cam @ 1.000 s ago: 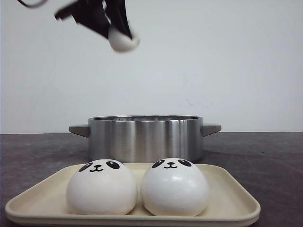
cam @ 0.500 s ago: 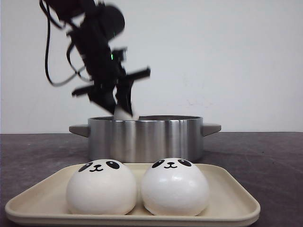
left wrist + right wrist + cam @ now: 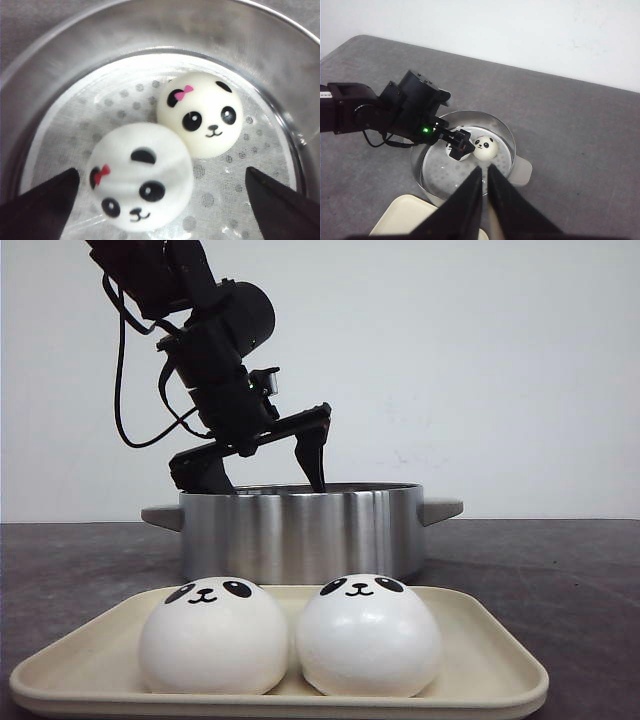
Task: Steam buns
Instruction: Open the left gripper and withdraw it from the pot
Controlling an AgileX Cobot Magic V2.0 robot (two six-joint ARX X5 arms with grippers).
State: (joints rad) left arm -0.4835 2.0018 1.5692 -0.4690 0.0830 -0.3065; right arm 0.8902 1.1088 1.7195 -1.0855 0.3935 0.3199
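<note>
Two white panda buns lie side by side on the cream tray (image 3: 490,680), one on the left (image 3: 213,635) and one on the right (image 3: 368,633). Two more buns with small bows sit inside the steel pot (image 3: 300,530) on its perforated liner: one (image 3: 140,177) between my left fingers, the other (image 3: 202,120) touching it. My left gripper (image 3: 268,480) hangs over the pot, open wide, its fingertips dipping past the rim; neither finger touches the bun. High above, my right gripper (image 3: 485,170) is shut on nothing and looks down at the pot (image 3: 505,130).
The pot stands behind the tray on a dark grey table (image 3: 560,570) and has a handle on each side (image 3: 445,510). A white wall lies behind. My left arm (image 3: 380,112) reaches in over the pot from the left.
My left arm came down from high up with a bun, lowered it into the pot and opened. The bun now lies free. The pot shifted slightly left.
</note>
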